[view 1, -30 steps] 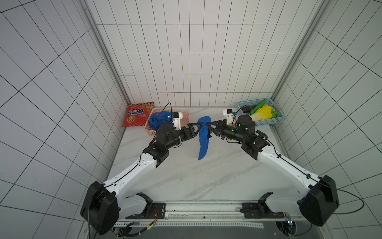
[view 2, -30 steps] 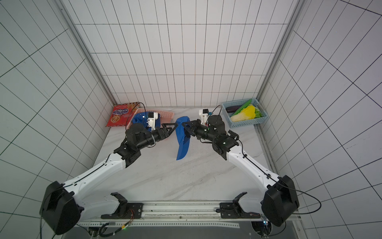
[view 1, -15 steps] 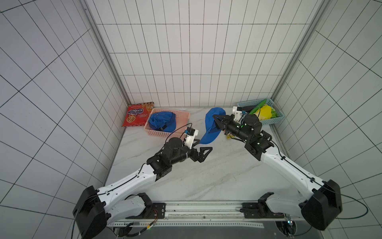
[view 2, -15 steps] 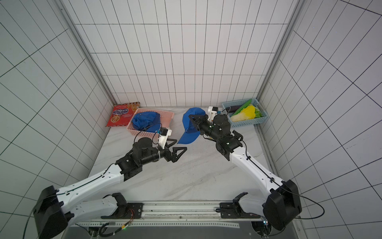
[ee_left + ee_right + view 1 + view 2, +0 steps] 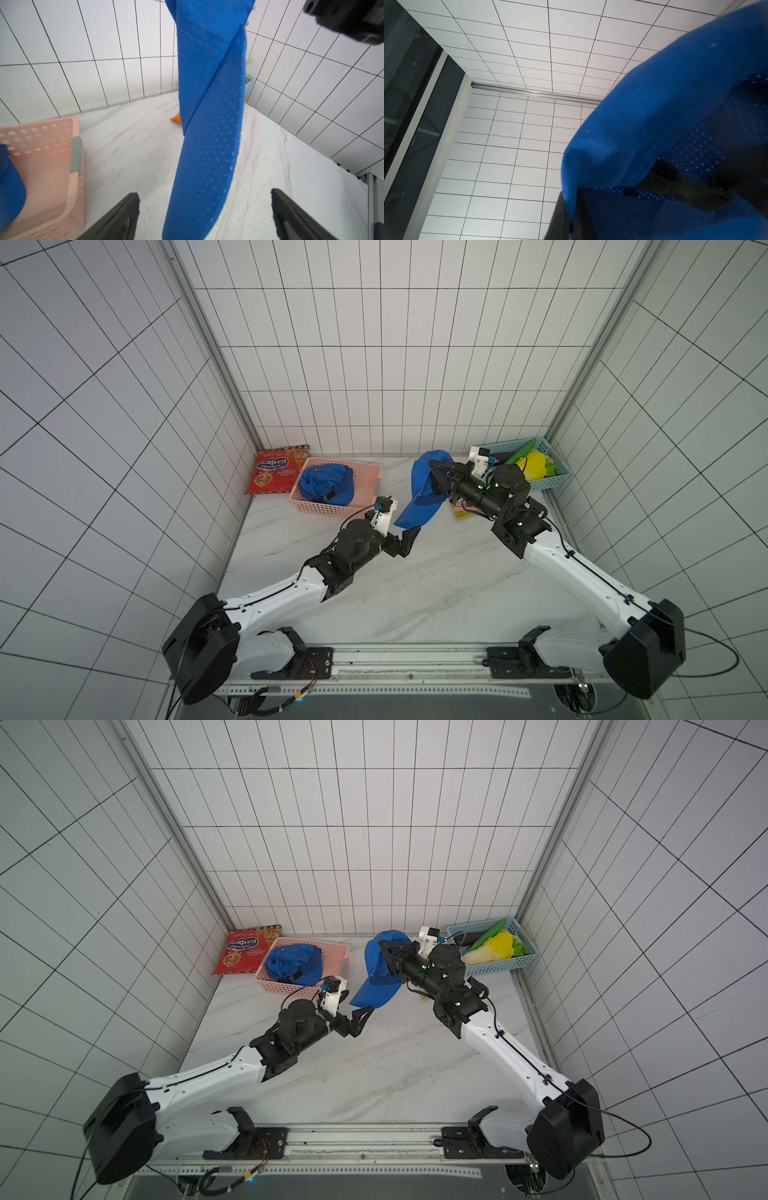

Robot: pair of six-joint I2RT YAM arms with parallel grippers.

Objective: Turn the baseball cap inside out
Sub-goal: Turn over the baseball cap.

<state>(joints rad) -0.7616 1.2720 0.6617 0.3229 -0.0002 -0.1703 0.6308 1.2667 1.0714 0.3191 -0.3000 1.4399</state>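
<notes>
right claw (image 5: 434, 470) pinching cap (image 5: 417, 510) aloft | left claw (image 5: 409, 541) agape, just below cap

My right gripper (image 5: 435, 467) grips; my left gripper (image 5: 204, 194) gapes.
Right arm reaches forward, raised, jaws clamped on the cap (image 5: 417, 508); left arm stretches low beneath the cap, jaws wide to either side of its hanging brim.

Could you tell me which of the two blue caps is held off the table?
The cap hanging from the right end effector; the other cap lies in the pink basket.
</notes>
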